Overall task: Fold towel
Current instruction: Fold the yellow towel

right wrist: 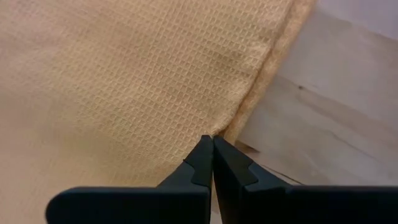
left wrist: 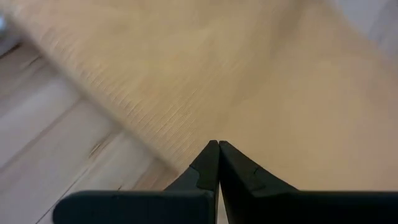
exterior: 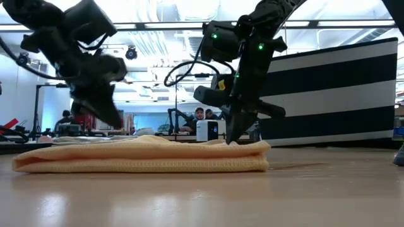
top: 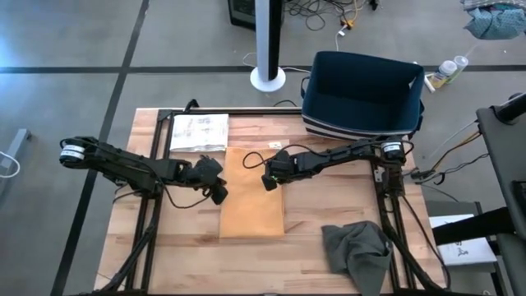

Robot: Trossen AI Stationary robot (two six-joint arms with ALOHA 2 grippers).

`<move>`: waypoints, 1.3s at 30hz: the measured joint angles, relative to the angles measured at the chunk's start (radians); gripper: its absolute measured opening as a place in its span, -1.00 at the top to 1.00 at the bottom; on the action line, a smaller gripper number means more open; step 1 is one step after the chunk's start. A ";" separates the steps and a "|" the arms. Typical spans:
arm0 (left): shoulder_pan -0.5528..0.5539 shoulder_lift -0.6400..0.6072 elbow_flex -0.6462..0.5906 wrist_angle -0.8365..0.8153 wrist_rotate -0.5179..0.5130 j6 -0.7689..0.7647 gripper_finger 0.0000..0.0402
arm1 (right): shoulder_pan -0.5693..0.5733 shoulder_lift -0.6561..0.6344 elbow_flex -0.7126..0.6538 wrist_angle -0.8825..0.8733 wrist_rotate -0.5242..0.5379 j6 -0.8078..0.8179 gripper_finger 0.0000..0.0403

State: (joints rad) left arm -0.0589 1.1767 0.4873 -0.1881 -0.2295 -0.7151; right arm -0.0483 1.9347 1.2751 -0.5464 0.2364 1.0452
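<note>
On the bench (top: 320, 214) centre, tan towel (top: 251, 193) folded flat, left gripper clenched empty, right gripper pinching its edge
Left gripper (top: 220, 195) just off the towel's left edge, tips pressed together; right gripper (top: 269, 182) at its right edge, tips together, pinching the hem. Grey cloth (top: 357, 251) crumpled near the front right corner, navy bin (top: 362, 92) at back, paper sheet (top: 198, 132) back left

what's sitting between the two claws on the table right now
The folded tan towel lies between them in the high view: left claw at one long edge, right claw at the other, both shut.
</note>
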 joint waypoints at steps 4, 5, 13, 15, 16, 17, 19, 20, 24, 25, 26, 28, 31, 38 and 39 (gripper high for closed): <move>0.000 0.025 0.000 0.095 0.000 0.000 1.00 | 0.000 0.000 0.000 -0.003 0.001 -0.038 0.99; 0.000 0.040 0.000 0.118 0.000 0.000 1.00 | 0.000 0.000 0.000 -0.002 0.002 -0.047 0.99; 0.003 0.231 0.000 0.275 -0.007 0.000 1.00 | 0.000 0.000 -0.004 -0.030 0.037 -0.086 0.76; 0.003 0.280 0.006 0.279 -0.022 0.000 1.00 | -0.001 0.000 -0.004 -0.054 0.047 -0.100 0.63; 0.004 0.299 0.007 0.283 -0.027 0.000 1.00 | -0.001 0.000 -0.004 -0.067 0.052 -0.106 0.56; 0.004 0.316 0.008 0.288 -0.036 -0.002 1.00 | 0.000 0.000 -0.005 -0.074 0.057 -0.113 0.49; 0.004 0.347 0.008 0.324 -0.043 -0.004 1.00 | 0.004 -0.006 -0.004 -0.087 0.071 -0.114 0.35; 0.004 0.355 0.008 0.338 -0.044 -0.004 1.00 | 0.007 -0.011 -0.002 -0.098 0.078 -0.114 0.29; 0.004 0.365 0.008 0.361 -0.046 -0.003 1.00 | 0.025 -0.041 0.008 -0.094 0.062 -0.102 0.13; 0.004 0.358 0.008 0.355 -0.047 -0.001 1.00 | 0.032 -0.045 0.008 -0.103 0.036 -0.088 0.11; 0.004 0.349 0.008 0.343 -0.047 0.000 1.00 | 0.040 -0.045 0.008 -0.121 0.010 -0.072 0.09; 0.004 0.336 0.008 0.340 -0.051 0.000 1.00 | 0.064 -0.044 0.005 -0.171 -0.005 -0.055 0.09; 0.004 0.303 0.005 0.332 -0.057 0.001 1.00 | 0.100 -0.036 0.000 -0.169 -0.012 -0.028 0.12; 0.004 0.117 0.005 0.293 -0.049 0.032 1.00 | 0.145 0.022 -0.002 -0.155 -0.022 0.005 0.28; 0.000 0.081 0.005 0.274 -0.049 0.032 1.00 | 0.149 0.026 0.002 -0.145 -0.024 0.005 0.29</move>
State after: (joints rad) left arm -0.0586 1.2576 0.4927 0.0860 -0.2783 -0.6834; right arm 0.1005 1.9610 1.2769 -0.6911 0.2124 1.0499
